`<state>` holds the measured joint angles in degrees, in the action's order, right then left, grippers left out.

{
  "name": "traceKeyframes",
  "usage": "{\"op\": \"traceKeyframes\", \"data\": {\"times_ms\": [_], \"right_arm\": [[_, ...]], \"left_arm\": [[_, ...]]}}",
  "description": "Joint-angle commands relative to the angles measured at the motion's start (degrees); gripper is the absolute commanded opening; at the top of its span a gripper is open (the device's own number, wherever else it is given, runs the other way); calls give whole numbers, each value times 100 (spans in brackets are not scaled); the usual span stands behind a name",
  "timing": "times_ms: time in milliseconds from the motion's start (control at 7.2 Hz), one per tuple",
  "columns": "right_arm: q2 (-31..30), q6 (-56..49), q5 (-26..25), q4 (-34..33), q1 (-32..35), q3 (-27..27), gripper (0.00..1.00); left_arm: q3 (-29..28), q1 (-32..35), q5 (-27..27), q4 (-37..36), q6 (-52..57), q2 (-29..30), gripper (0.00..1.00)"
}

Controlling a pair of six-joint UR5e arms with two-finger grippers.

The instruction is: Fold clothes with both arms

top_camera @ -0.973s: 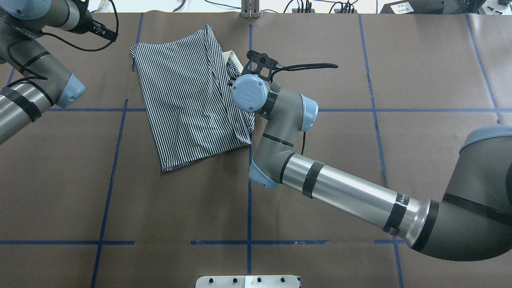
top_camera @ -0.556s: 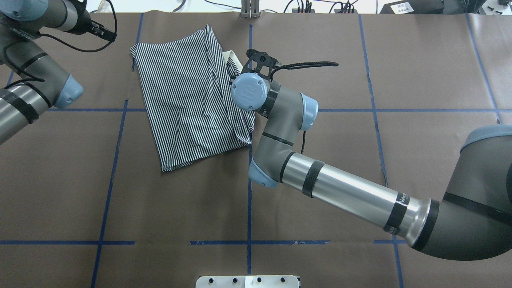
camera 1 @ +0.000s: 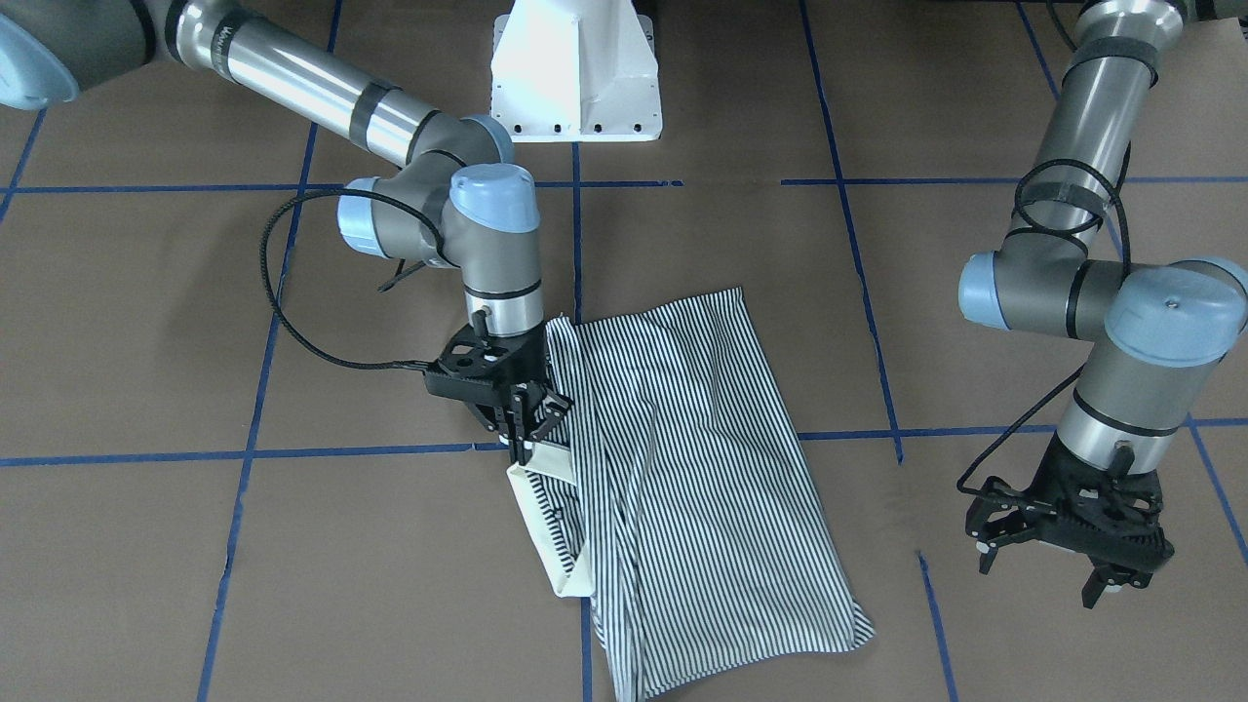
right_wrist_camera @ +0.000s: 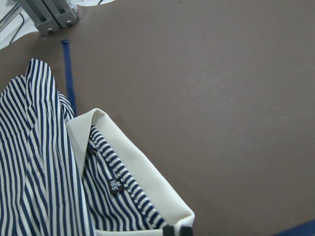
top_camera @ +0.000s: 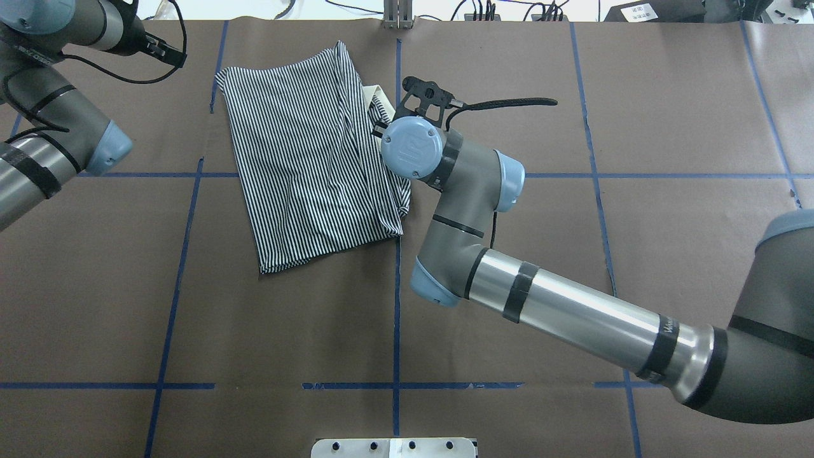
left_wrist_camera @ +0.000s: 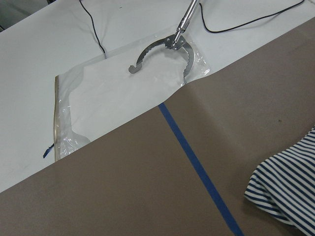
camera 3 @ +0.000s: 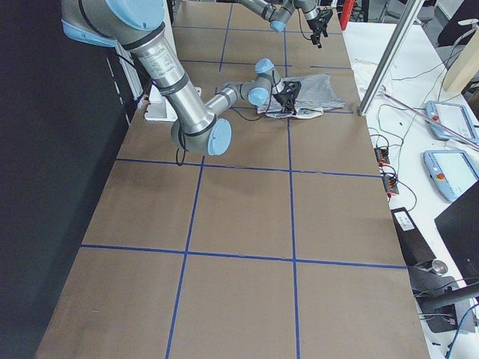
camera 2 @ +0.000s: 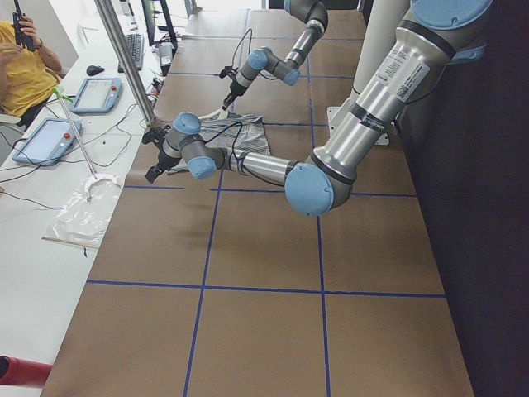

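Striped polo shirt [camera 1: 682, 468], right tool [camera 1: 524, 439] pinching its collar [camera 1: 539, 522], left tool [camera 1: 1048, 575] spread wide

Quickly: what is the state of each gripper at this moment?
Left gripper: open, holding nothing.
Right gripper: fingers closed on the cream collar of the striped shirt.

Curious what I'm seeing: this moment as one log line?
right gripper: shut on collar of polo shirt | left gripper: open, off shirt | shirt: partly folded
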<state>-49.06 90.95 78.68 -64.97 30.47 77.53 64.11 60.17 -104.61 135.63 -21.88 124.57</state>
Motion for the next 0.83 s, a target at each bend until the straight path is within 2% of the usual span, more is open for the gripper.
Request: {"op": "traceKeyframes", "data": {"times_ms": [0, 278, 556, 695], "right_arm": [[-1050, 2, -351, -33, -321, 1086, 0], [-1508, -16, -371, -24, -340, 1430, 0], [-1739, -242, -292, -41, -323, 1843, 99], [-1756, -1036, -178, -442, -331, 2271, 100]], "left_arm": [[40, -31, -94, 7, -1, -12, 100], [66, -119, -103, 16, -9, -12, 100], [137, -216, -94, 16, -158, -21, 100], [154, -225, -94, 16, -159, -47, 100]]}}
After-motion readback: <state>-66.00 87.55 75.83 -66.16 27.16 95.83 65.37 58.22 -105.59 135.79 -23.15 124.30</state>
